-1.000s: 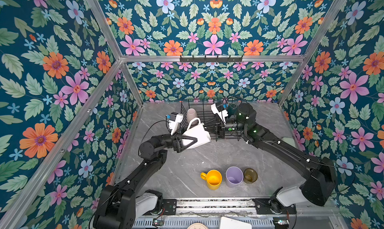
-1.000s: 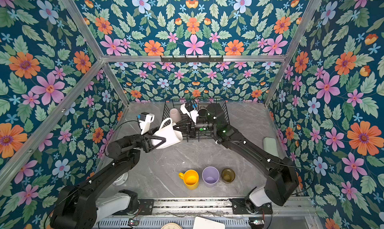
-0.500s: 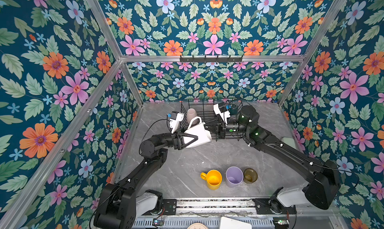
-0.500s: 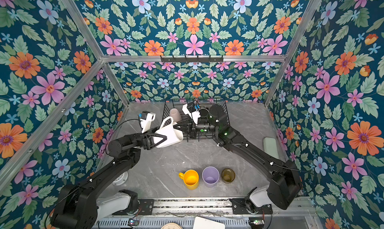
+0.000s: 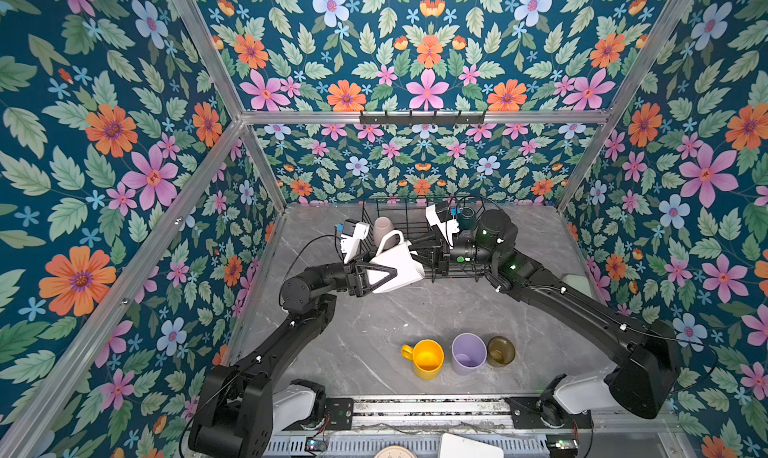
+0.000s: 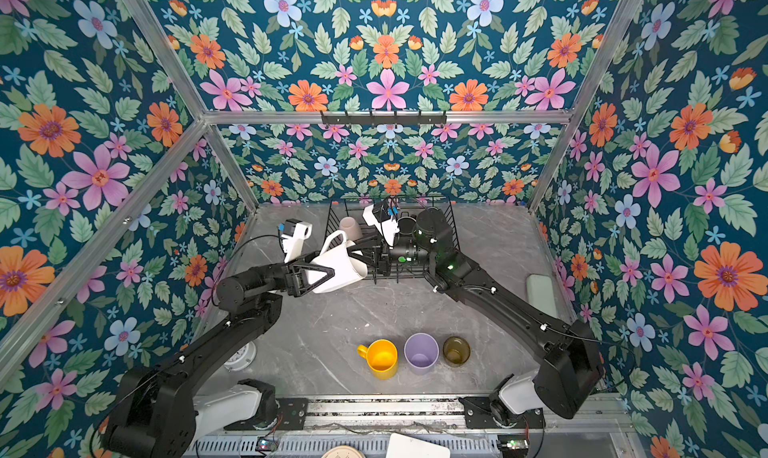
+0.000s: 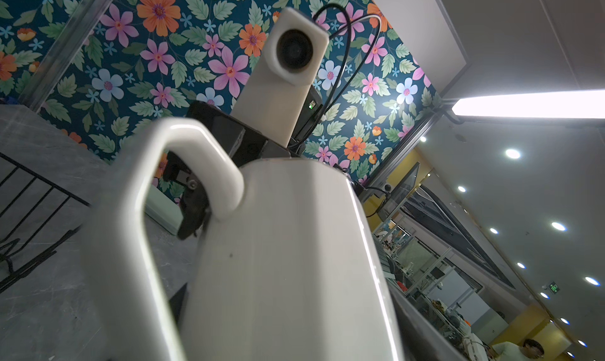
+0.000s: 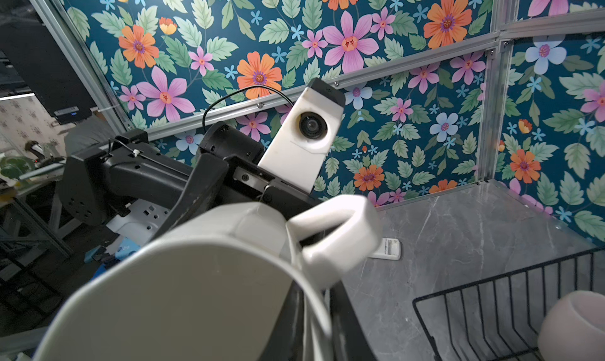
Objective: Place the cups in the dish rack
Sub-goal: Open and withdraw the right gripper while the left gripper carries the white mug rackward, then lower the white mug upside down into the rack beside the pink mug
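Observation:
A white mug hangs on its side in the air by the front left corner of the black wire dish rack. My left gripper is shut across its body. My right gripper meets the mug at its mouth, one finger on each side of the rim; how tightly is unclear. A pale pink mug and a dark green mug sit in the rack. A yellow mug, a lavender tumbler and an amber glass stand near the front.
A pale green block lies by the right wall. A small white round object sits beside the left arm's base. The flowered walls stand close behind and on both sides of the rack.
The left jaws have narrowed onto the white mug's body. The right arm has shifted slightly while its fingers stay at the rim. The mug hangs in about the same place.

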You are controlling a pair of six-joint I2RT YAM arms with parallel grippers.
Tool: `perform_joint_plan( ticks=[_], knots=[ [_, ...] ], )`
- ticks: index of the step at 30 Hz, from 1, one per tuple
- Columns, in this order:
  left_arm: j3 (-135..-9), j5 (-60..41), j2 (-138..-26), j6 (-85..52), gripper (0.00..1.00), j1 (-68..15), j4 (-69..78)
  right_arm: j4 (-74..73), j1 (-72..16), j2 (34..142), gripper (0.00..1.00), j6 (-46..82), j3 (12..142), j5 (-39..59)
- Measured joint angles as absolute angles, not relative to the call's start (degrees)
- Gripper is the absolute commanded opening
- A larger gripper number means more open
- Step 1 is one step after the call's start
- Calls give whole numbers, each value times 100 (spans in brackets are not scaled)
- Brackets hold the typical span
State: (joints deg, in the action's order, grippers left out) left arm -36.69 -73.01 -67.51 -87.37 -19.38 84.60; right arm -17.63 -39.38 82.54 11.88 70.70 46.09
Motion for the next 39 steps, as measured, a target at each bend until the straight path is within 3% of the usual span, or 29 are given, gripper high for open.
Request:
perform_joint_plan(
  ticks=[4, 10, 14, 16, 21, 26, 39],
  knots=[
    [-3723, -7365, -6757, -8600, 0, -1959, 8206, -1557, -3938, 8254, 35, 1205, 7098, 4464],
    [-3870, -7452, -6600, -7977, 0, -1940, 7496, -1398, -3854, 8073, 51, 1367, 6960, 4158],
    [-4112, -7531, -6294, -6882, 0, -1905, 6075, -1400, -3719, 7856, 73, 1516, 6748, 3894],
    [-4484, -7487, -6123, -5846, 0, -1892, 4665, -1389, -3653, 7706, 79, 1625, 6600, 3603],
    [-5833, -6556, -6156, -3074, 0, -1879, 963, -1031, -3514, 7240, 88, 1756, 6311, 2797],
    [-6731, -5474, -6764, -1756, 0, -1885, -1376, -405, -3393, 6718, 96, 1798, 6099, 2036],
    [-9002, -2836, -8691, -718, 0, -2032, -4180, 657, -3035, 6208, 99, 2082, 5701, 873]
  ],
)
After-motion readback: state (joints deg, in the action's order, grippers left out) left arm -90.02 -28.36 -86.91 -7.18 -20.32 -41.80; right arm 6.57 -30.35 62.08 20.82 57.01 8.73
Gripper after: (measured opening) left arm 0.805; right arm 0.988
